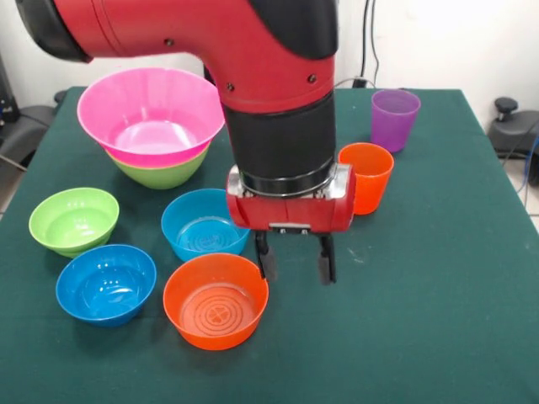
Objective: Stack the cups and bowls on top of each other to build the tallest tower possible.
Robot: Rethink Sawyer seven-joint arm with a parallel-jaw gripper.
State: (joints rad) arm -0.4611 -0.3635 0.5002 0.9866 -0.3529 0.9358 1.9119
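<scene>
My gripper (295, 268) hangs open and empty just right of the orange bowl (216, 301), its left finger close to the bowl's rim. A cyan bowl (203, 223) sits behind the orange bowl. A blue bowl (106, 284) and a small lime green bowl (74, 220) stand at the left. The tower (153, 126) stands at the back left: a huge pink bowl (152, 109) nested over a magenta-red rim and a lime green bowl (160, 174). The orange cup (365, 177) stands partly behind my wrist. The purple cup (394, 119) stands at the back right.
The green table cloth (438, 295) covers the table. The red arm (202, 34) fills the top of the view and hides part of the table behind it. Cables and dark equipment lie beyond the table's edges.
</scene>
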